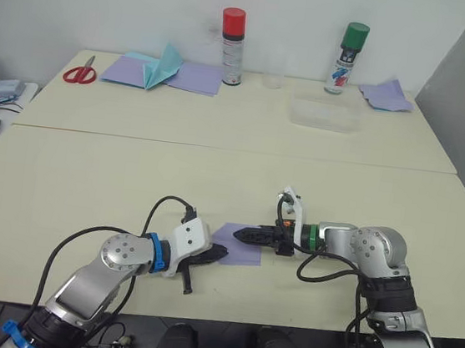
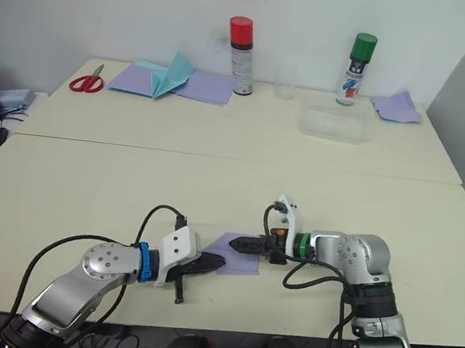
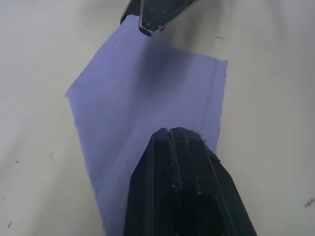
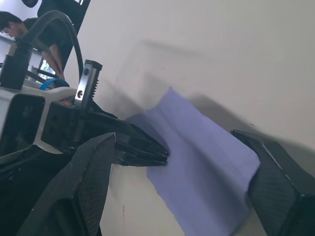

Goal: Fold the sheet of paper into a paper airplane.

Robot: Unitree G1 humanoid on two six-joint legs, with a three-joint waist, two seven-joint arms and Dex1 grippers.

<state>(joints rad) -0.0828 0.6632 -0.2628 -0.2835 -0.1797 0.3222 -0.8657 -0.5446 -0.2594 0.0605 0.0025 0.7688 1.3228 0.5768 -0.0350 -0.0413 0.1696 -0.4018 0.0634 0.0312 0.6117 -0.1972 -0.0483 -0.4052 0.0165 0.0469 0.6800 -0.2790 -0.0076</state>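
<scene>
Early stage: sheet of paper (image 1: 239,246) lies flat, faintly creased, apparently no plane shape yet. Left gripper (image 1: 210,255) pressed together on it; right gripper (image 4: 187,182) spread.

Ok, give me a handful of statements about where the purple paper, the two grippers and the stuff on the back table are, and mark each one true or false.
1. The sheet of paper lies flat on the near table, between the two grippers. True.
2. The left gripper has its fingers spread wide apart. False: in the left wrist view they are shut, pressing on the paper.
3. The right gripper is open, one finger on each side of the paper. True.
4. The red scissors lie next to the green-capped spray can. False: they lie at the far table's left end, the can stands towards the right.
5. The teal folded paper rests on flat lavender sheets. True.
</scene>
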